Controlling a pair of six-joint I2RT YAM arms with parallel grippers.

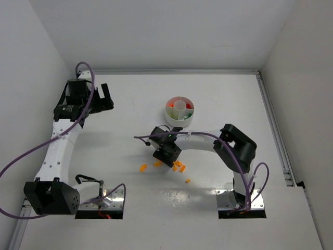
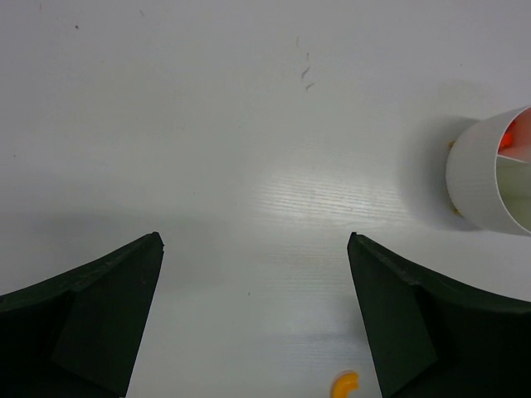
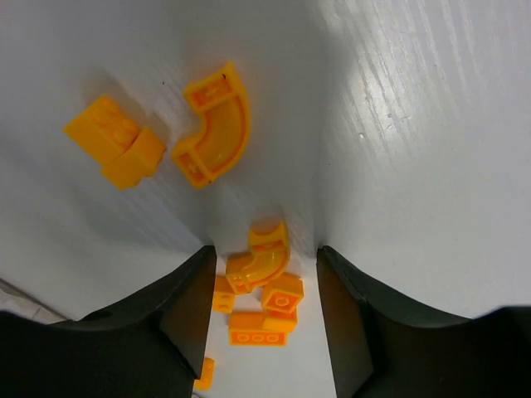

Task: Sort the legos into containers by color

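Orange legos (image 1: pixel 179 166) lie loose on the table (image 1: pixel 130 112), near side of the white dish (image 1: pixel 179 110). Right gripper (image 3: pixel 263 249): jaws apart, straddling one curved orange brick (image 3: pixel 259 257), no contact seen. Left gripper (image 2: pixel 255 239): wide open, far left.

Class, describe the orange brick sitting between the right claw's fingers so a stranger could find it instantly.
Find the round white dish, then the right claw nearer the arm bases. Between its fingers lies a small curved brick; the bricks beside it are square-edged, and the other curved one lies beyond the fingertips.
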